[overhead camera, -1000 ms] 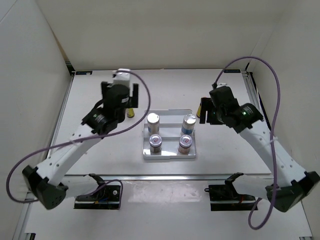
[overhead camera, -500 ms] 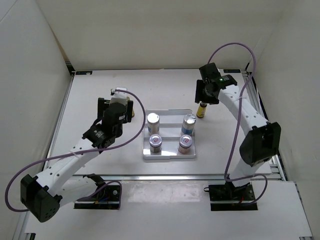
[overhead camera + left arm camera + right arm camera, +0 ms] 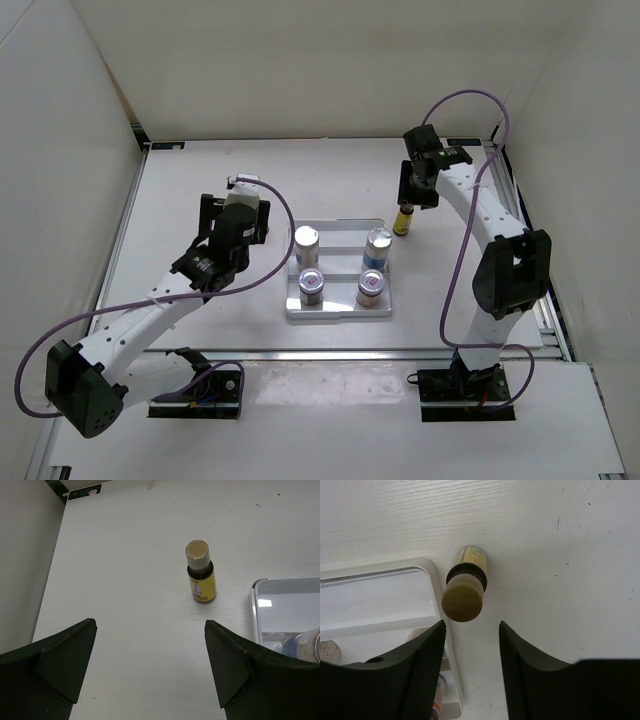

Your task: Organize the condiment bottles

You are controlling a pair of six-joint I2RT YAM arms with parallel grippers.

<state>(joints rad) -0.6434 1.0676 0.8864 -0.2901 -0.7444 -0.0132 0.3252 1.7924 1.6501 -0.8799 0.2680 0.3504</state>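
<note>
Two white cylinders [image 3: 306,240] [image 3: 377,243] and two short jars [image 3: 312,285] [image 3: 370,288] stand in the white tray [image 3: 340,312]. One slim yellow bottle [image 3: 404,220] stands on the table just right of the tray. My right gripper [image 3: 415,185] is open above it, and in the right wrist view the gold cap [image 3: 463,600] lies just ahead of the gap [image 3: 472,630]. The other yellow bottle [image 3: 201,572] stands upright left of the tray, well ahead of my open, empty left gripper [image 3: 150,625]. The left gripper [image 3: 237,215] hides that bottle from the top camera.
The tray's far step [image 3: 340,232] holds nothing. The tray rim [image 3: 254,610] lies right of the left gripper, with a white cylinder [image 3: 300,642] behind it. Side walls close off the table at left [image 3: 120,230] and right [image 3: 540,230].
My left gripper has come down and back toward the near side, covering the left yellow bottle from above. My right arm has stretched out, and its gripper now sits at the far side of the right yellow bottle.
</note>
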